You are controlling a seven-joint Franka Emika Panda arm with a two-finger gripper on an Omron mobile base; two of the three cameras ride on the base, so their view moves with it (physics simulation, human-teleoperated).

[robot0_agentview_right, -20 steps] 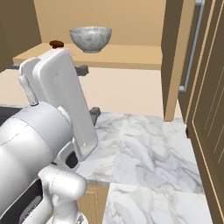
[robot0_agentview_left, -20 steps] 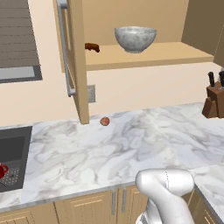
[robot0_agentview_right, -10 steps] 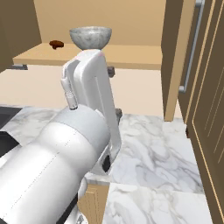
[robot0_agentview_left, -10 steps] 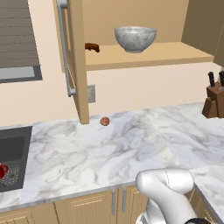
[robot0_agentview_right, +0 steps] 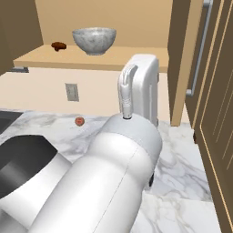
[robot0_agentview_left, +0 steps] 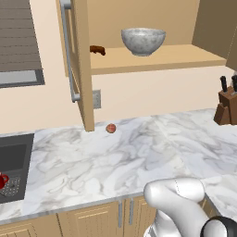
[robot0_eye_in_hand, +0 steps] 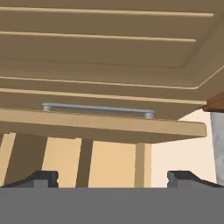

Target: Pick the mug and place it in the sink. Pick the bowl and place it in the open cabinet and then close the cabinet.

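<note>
The grey-white marbled bowl stands upright on the wooden shelf of the open cabinet. At the left edge, the red mug lies in the black sink, mostly cut off by the frame. In the hand view my gripper is open with nothing between its fingertips. It faces a panelled cabinet door with a silver bar handle, some way off. My arm's white links rise in front of the right door.
A small reddish ball lies on the marble counter near the wall. The left door stands open over the counter. A knife block is at the right. A small brown object sits on the shelf.
In the right base view my arm has swung to the right and toward the right cabinet door. The bowl, mug and ball have stayed put, and the jaws have stayed open.
</note>
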